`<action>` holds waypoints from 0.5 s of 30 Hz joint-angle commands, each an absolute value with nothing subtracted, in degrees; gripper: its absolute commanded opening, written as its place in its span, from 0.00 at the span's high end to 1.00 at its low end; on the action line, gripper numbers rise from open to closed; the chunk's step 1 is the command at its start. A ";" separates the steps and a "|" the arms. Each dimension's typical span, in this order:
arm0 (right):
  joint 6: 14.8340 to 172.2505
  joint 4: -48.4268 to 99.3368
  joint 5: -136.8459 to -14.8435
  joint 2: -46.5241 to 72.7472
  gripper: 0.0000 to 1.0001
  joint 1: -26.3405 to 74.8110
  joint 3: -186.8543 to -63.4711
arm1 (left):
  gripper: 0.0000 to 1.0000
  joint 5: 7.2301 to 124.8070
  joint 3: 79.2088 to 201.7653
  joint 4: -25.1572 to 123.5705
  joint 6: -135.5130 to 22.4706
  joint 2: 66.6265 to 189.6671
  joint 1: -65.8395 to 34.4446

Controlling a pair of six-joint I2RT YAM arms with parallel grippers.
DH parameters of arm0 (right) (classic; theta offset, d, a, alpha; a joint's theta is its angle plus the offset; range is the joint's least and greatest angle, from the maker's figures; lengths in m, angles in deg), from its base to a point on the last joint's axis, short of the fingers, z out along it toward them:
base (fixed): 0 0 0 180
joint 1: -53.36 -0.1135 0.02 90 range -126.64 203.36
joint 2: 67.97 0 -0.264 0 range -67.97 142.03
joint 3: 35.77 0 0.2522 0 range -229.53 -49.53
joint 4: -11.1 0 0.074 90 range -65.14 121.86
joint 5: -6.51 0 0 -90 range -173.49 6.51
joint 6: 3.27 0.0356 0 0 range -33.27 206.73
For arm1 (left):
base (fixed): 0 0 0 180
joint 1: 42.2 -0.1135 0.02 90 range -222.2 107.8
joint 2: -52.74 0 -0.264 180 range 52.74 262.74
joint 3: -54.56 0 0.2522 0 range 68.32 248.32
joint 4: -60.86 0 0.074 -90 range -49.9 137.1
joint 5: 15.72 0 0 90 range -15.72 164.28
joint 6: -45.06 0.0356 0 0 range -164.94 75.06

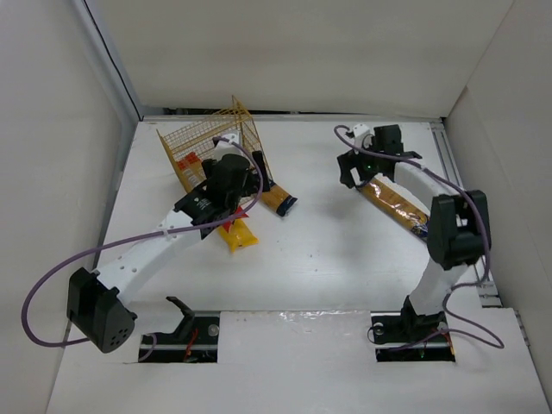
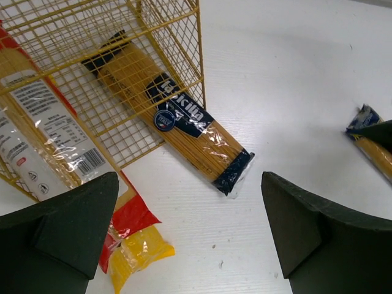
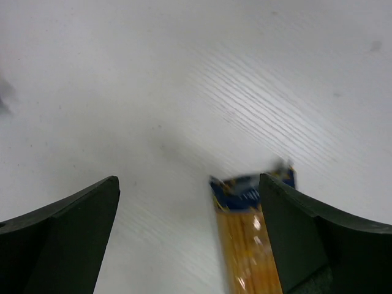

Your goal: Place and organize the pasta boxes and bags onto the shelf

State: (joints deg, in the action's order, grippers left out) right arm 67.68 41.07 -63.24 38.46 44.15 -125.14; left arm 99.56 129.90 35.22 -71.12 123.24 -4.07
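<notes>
The yellow wire shelf [image 1: 211,142] lies at the back left; it also shows in the left wrist view [image 2: 141,55]. An orange-yellow pack with a dark blue label [image 2: 184,119] lies half inside it, its end sticking out [image 1: 280,201]. A red-edged clear bag [image 2: 52,141] lies in the shelf, with a plain yellow bag [image 2: 138,254] beside its red end. My left gripper [image 2: 188,184] is open and empty above the table by these packs [image 1: 235,179]. A second orange-yellow pack [image 1: 392,203] lies at the right. My right gripper [image 3: 188,180] is open over that pack's blue end [image 3: 242,193], which lies beside one finger [image 3: 306,233].
White walls enclose the table on the left, back and right. The right arm [image 1: 453,228] reaches over the second pack, whose end also shows at the right edge of the left wrist view [image 2: 370,138]. Bare white table lies between the two arms.
</notes>
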 commanded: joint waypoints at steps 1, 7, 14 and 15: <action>62.39 49.10 -74.85 27.93 0.01 47.29 -123.37 | 0.00 94.68 128.79 40.16 -68.06 122.61 -4.05; 52.72 66.24 -83.12 23.70 0.01 55.65 -122.48 | 0.00 86.70 128.26 44.64 -64.11 125.95 -6.42; 46.66 72.58 -88.06 25.46 0.01 55.65 -121.25 | 0.00 84.74 134.67 41.39 -62.43 131.92 -9.06; 45.61 72.58 -87.10 25.46 0.01 56.17 -121.25 | 0.00 84.74 134.68 41.39 -62.43 131.93 -9.06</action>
